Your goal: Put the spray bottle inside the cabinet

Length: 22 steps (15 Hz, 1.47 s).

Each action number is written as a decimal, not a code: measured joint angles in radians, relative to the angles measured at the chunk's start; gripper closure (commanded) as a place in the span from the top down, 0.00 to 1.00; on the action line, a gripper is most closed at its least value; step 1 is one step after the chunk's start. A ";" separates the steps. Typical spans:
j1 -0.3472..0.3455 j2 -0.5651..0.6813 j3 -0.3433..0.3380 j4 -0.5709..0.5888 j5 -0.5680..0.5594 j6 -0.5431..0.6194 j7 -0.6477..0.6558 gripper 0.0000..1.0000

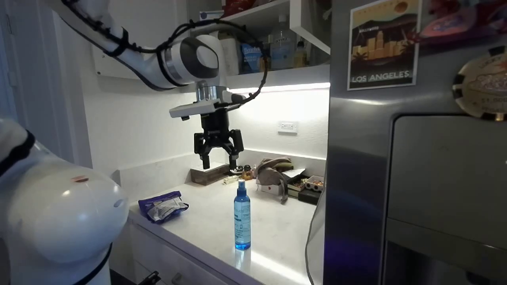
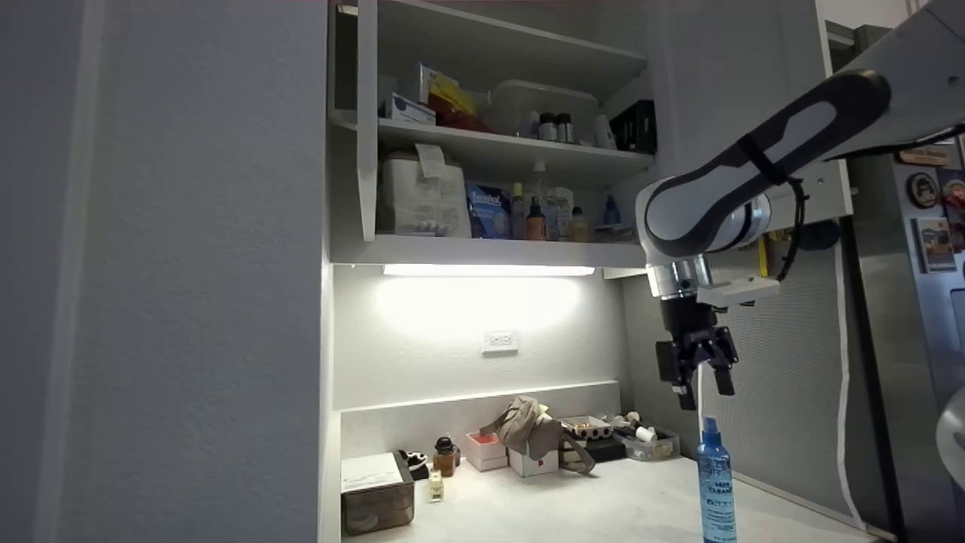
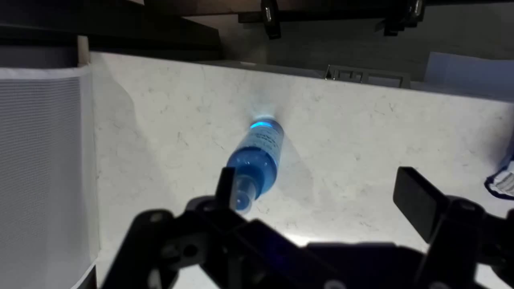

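Note:
The translucent blue spray bottle (image 1: pixel 242 221) stands upright on the white counter near its front edge; it also shows in an exterior view (image 2: pixel 716 490) and in the wrist view (image 3: pixel 259 154). My gripper (image 1: pixel 219 163) is open and empty, pointing down above the bottle and apart from it, also seen in an exterior view (image 2: pixel 706 391). In the wrist view the gripper (image 3: pixel 317 188) has its left finger overlapping the bottle's top, with bare counter between the fingers. The white upper cabinet (image 2: pixel 482 250) is open, its shelves holding boxes and bottles; it is partly behind the arm in an exterior view (image 1: pixel 285 74).
A steel refrigerator (image 1: pixel 364 158) stands beside the counter. A purple packet (image 1: pixel 162 209) lies near the front edge. A dark box with a white lid (image 2: pixel 377 498), a brown cloth bag (image 2: pixel 528 426) and small items line the back. A cabinet door (image 2: pixel 367 121) stands open.

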<state>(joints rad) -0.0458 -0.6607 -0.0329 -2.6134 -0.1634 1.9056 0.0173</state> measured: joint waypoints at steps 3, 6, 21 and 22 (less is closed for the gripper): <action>-0.015 -0.061 -0.021 -0.065 -0.043 -0.016 -0.032 1.00; -0.029 -0.149 -0.046 -0.131 -0.073 -0.041 -0.061 1.00; -0.024 -0.279 -0.070 -0.174 -0.091 -0.006 -0.071 1.00; -0.024 -0.279 -0.070 -0.174 -0.091 -0.006 -0.071 1.00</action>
<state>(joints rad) -0.0701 -0.9400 -0.1028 -2.7872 -0.2540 1.8991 -0.0538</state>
